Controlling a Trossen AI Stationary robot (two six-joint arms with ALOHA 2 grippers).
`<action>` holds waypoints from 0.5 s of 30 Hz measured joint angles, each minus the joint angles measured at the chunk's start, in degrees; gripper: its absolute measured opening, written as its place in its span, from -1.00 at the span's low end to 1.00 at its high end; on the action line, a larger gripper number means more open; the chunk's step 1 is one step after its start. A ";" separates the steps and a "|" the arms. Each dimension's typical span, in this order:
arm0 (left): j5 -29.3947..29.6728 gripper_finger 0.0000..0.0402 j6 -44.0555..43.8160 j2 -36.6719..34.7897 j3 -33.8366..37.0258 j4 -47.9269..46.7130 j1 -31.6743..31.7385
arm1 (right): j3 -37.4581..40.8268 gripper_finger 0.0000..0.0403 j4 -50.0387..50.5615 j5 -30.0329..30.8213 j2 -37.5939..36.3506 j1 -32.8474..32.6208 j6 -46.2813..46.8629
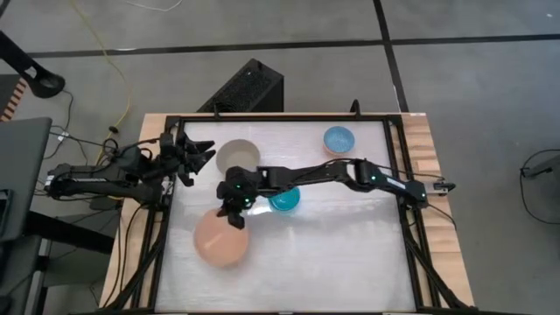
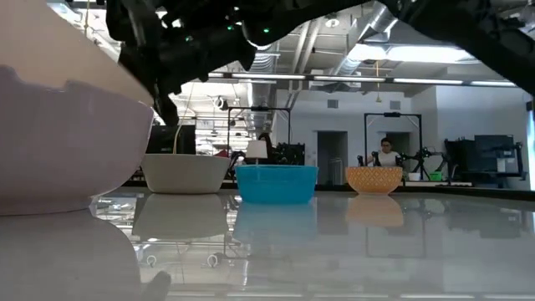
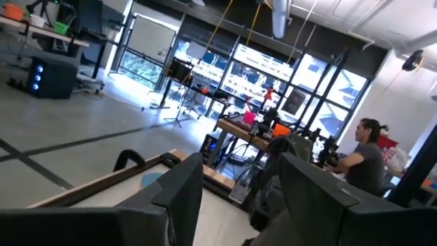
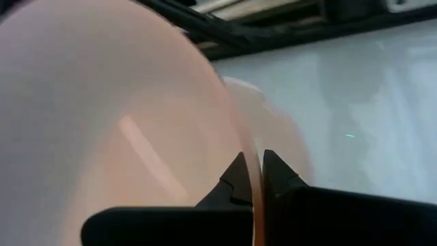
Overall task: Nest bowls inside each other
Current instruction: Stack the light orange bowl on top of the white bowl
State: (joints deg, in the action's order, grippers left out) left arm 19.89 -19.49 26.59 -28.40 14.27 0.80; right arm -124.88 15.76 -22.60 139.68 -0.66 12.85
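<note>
A large salmon-pink bowl sits at the near left of the table and fills the left of the low view. My right gripper is shut on its rim. A grey-beige bowl stands upright at the far left. A teal bowl stands mid-table, partly under my right arm. A small light blue bowl, tan outside in the low view, stands at the far right. My left gripper hovers open beside the grey-beige bowl with nothing between its fingers. My right gripper pinches the pink bowl's rim on its far right side, one finger on each face of the wall. The fingers slant down from the table's far right. The bowl's base seems to rest on the table.
Black frame rails run along the table's edges. A black box stands on the floor beyond the far edge. The table's near right part is bare. A person sits in the room behind.
</note>
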 joint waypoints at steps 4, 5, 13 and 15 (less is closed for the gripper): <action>-0.06 -0.10 -0.09 -0.02 0.00 -0.36 0.00 | -6.15 -1.00 8.31 4.24 2.08 0.17 -4.98; -0.11 -0.10 -0.13 -0.02 0.00 -0.38 0.00 | -6.96 -1.00 9.25 5.39 2.23 0.17 -6.12; -0.16 -0.10 -0.19 -0.02 0.00 -0.40 0.00 | -7.88 -1.00 14.70 4.13 2.34 -0.59 -11.79; -0.12 -0.10 -0.19 0.00 0.00 -0.40 0.00 | -7.75 -0.99 14.93 2.22 2.48 -1.18 -11.89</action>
State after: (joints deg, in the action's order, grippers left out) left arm 19.77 -19.68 26.59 -28.40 13.87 0.80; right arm -132.63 30.69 -20.39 142.16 -1.84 0.95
